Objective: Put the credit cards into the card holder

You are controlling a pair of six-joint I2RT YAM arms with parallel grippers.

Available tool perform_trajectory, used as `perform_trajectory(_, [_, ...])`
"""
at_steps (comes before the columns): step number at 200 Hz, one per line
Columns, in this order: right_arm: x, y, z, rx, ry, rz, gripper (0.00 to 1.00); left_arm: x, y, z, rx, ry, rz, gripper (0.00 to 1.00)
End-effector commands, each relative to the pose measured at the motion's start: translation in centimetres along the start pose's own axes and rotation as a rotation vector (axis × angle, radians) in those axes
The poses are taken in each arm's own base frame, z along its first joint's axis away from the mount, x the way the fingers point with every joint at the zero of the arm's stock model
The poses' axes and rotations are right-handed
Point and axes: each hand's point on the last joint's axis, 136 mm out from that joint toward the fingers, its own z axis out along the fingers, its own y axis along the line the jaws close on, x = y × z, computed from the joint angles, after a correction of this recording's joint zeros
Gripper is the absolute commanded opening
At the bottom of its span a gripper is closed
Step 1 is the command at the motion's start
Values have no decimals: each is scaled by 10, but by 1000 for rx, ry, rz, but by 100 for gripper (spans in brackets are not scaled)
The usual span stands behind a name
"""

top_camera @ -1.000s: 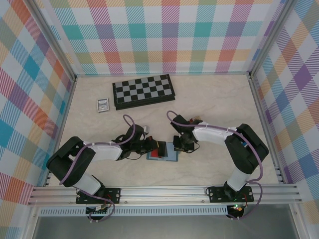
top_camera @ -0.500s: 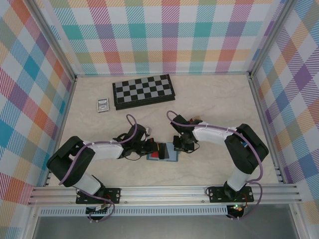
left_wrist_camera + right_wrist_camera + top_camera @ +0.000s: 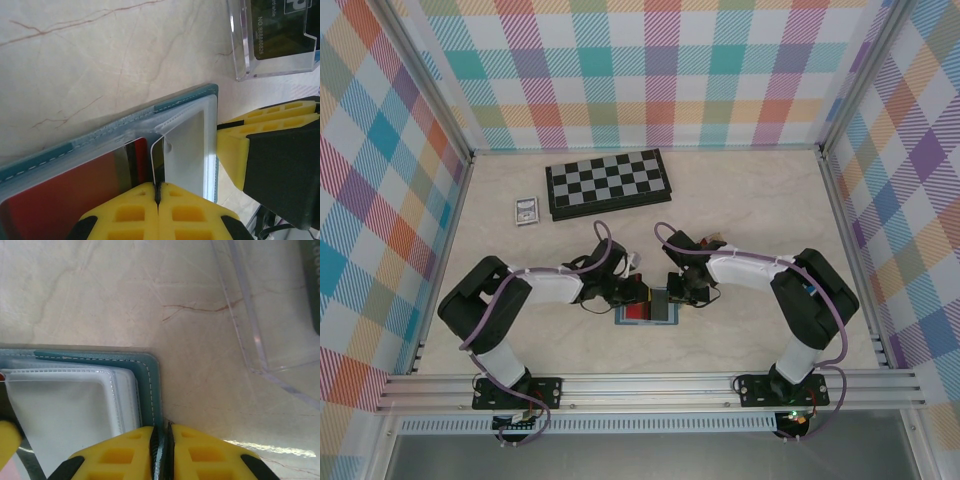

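Yellow-tipped left claw [image 3: 157, 196] is pinched shut on a thin card [image 3: 152, 160]. It's edge-on, so I can't call its colour. The free end is poking at a clear sleeve of the wallet [image 3: 185, 98].

Right claw [image 3: 162, 436] is squeezed onto that wallet's teal rim, jaws nearly touching with just the cover between them. A red card [image 3: 60, 200] lies on the inner face, tucked in as far as I can tell.

Wallet lies open and flat on the table, on the near side of the chessboard [image 3: 607, 182] and well apart from it. A clear plastic box [image 3: 240, 50] with a dark card [image 3: 280, 25] in it sits a little nearer the chessboard than the wallet does.

My guess is the cards are light, stiff and slick, so grab one by the short end opposite the slot. Wallet looks soft and will probably skate on that smooth top, so pinning its outer edge seems right.
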Motion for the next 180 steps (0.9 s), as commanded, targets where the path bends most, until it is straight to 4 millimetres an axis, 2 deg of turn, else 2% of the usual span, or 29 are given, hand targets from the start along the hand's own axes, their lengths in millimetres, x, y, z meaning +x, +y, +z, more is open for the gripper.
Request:
perform_trajectory(1, [9, 0, 11, -15, 38, -3, 16, 9, -4, 6, 0, 66, 14, 0])
perform_trajectory(57, [9, 1, 8, -25, 34, 27, 17, 13, -14, 14, 3, 59, -38, 0])
perform_trajectory(76, [8, 1, 5, -25, 27, 37, 18, 13, -12, 14, -31, 49, -48, 4])
perform_trajectory(86, [8, -3, 4, -6, 18, 43, 19, 11, -11, 9, -52, 27, -50, 14])
perform_trajectory(99, [6, -9, 1, 27, 1, 47, 23, 7, -7, -1, -99, -13, -48, 19])
perform_trajectory(107, [6, -12, -2, 42, -9, 44, 23, 5, -4, -9, -133, -40, -43, 28])
perform_trajectory(121, [4, -15, -6, 57, -24, 38, 26, 3, -4, -23, -165, -73, -26, 31])
perform_trajectory(132, [4, -17, -8, 67, -26, 35, 27, 3, -2, -32, -197, -91, -18, 40])
perform_trajectory(147, [5, -18, -8, 74, -24, 34, 27, 3, 2, -44, -233, -113, -8, 46])
perform_trajectory(156, [6, -17, -7, 67, -18, 31, 27, 4, 7, -50, -264, -122, -6, 52])
perform_trajectory(167, [7, -16, -6, 60, -11, 29, 25, 4, 14, -55, -292, -140, -13, 54])
perform_trajectory(174, [7, -14, -6, 51, -9, 29, 25, 9, 27, -59, -344, -129, -47, 56])
perform_trajectory(180, [7, -13, -6, 44, -7, 25, 25, 9, 31, -61, -349, -134, -60, 58])
